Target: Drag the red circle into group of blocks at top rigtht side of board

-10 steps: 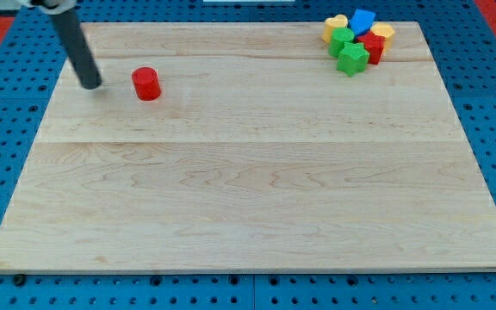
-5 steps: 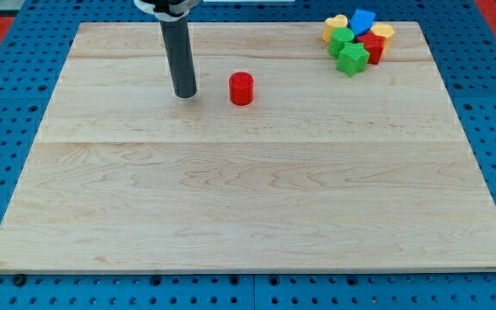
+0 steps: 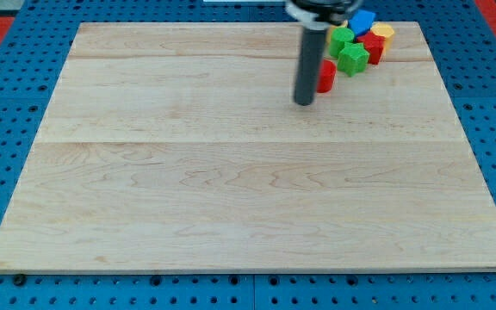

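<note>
The red circle is a small red cylinder near the view's top right, half hidden behind the dark rod. My tip rests on the board just left of and below it, touching or nearly touching it. Just right of the red circle lies the group of blocks: a green star, a second green block, a red block, a blue block and a yellow block. The rod hides the group's leftmost part.
The wooden board lies on a blue pegboard surface. The group sits close to the board's top right edge.
The tip has swept from the view's left to the right, pushing the red circle along the top of the board until it sits next to the group.
</note>
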`<state>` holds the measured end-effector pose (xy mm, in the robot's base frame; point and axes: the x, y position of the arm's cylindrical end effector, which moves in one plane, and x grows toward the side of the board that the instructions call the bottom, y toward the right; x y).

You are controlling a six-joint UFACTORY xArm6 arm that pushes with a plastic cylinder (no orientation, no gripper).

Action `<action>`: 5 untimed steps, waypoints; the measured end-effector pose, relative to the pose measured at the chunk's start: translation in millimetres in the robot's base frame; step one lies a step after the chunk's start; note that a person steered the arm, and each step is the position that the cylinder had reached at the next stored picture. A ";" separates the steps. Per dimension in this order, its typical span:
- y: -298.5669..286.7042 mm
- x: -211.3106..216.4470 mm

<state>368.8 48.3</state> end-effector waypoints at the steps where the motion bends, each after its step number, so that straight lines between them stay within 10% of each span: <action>1: -63.4 -3.5; 5: 55.6 -58.0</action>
<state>310.8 103.9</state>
